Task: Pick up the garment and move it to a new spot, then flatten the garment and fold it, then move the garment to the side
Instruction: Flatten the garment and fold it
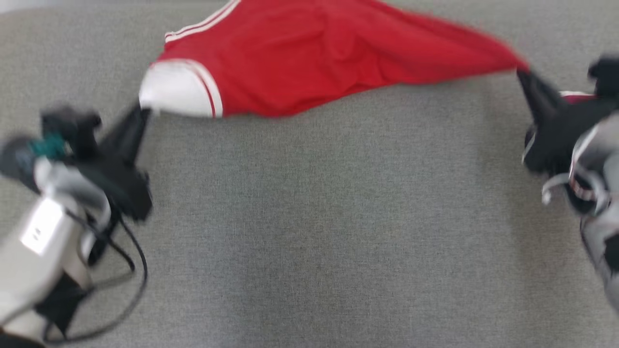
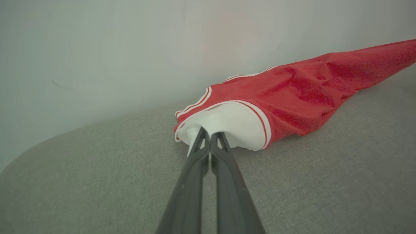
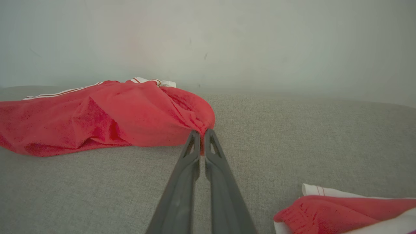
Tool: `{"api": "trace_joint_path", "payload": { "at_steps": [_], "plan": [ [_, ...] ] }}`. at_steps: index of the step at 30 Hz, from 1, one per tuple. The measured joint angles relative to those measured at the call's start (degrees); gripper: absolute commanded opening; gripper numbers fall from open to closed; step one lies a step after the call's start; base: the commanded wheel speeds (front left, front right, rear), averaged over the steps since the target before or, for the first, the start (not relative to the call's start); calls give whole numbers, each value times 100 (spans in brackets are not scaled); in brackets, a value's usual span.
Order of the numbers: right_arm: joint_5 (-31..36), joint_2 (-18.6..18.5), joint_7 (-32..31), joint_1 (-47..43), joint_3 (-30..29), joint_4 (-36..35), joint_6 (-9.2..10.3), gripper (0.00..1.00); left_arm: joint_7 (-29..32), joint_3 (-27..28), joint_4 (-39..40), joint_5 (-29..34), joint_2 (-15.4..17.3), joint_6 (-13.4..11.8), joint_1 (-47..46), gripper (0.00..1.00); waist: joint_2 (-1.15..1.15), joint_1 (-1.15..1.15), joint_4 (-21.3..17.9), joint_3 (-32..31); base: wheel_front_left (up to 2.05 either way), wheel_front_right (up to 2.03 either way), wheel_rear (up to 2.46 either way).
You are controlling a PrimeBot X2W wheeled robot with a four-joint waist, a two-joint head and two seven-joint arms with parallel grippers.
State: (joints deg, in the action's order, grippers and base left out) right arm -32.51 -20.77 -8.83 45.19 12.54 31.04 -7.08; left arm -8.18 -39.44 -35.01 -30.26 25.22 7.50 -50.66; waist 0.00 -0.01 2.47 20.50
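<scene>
A red garment (image 1: 309,58) with white trim and a white panel is held stretched over the far part of the grey fabric surface. My left gripper (image 1: 141,112) is shut on its white left corner; in the left wrist view the left gripper (image 2: 209,135) pinches the white cloth of the garment (image 2: 302,91). My right gripper (image 1: 523,72) is shut on the red right corner, pulled to a point; the right wrist view shows the right gripper (image 3: 201,132) biting the edge of the garment (image 3: 107,117). The cloth sags between both grips.
A second red and white folded cloth (image 3: 344,211) lies near my right arm, also glimpsed as a folded cloth (image 1: 575,96) at the right edge. A pale wall (image 2: 130,48) stands just behind the grey surface (image 1: 314,232), which spreads wide in front.
</scene>
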Motion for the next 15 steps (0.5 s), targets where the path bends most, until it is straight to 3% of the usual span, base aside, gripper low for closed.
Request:
{"api": "trace_joint_path", "payload": {
  "at_steps": [5, 15],
  "plan": [
    [-216, -94, 304, -1271, 137, -153, -3, 0, -201, -158, 109, -65, -141, -240, 1100, 0, -1, -1, -33, -380, 0, 0, 0],
    [-530, -121, 713, -2786, 186, -514, -5, 0, -297, -398, 486, -275, -313, -417, 2324, 0, -1, 0, 27, -1107, 0, 0, 0]
  ]
}}
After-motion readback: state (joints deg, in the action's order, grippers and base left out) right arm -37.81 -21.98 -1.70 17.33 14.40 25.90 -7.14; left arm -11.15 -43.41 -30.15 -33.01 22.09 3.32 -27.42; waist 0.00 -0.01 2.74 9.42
